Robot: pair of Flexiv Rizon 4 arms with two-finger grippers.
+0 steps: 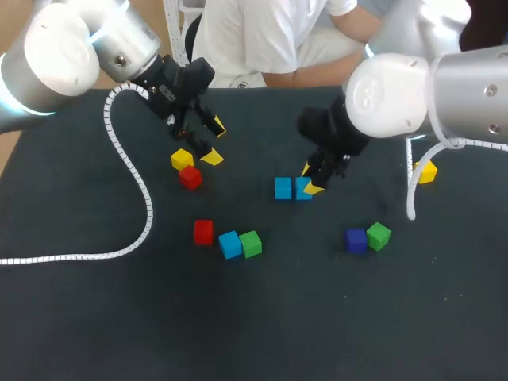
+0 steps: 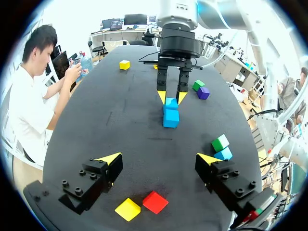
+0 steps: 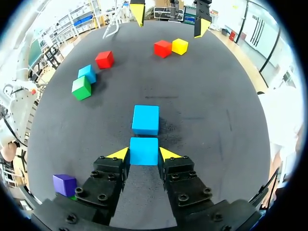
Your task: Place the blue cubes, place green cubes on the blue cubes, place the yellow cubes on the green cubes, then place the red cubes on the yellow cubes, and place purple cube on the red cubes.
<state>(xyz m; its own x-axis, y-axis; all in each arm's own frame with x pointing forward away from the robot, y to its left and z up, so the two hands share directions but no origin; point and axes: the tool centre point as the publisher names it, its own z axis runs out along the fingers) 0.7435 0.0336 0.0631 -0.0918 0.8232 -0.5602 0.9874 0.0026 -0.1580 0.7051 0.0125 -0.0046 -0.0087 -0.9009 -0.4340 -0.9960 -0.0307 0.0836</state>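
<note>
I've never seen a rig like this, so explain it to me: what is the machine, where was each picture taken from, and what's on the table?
A robot with two arms stands at a dark table. One picture looks down from above and behind it; the two round ones come from cameras on its wrists. Each arm ends in a tool with two yellow-tipped fingers. The left tool hangs open near a yellow cube and a red cube. The right tool is shut on a blue cube that sits on the table beside a second blue cube. Other cubes lie scattered.

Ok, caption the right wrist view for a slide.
Right pincer grips one blue cube, second blue cube just ahead.
</note>
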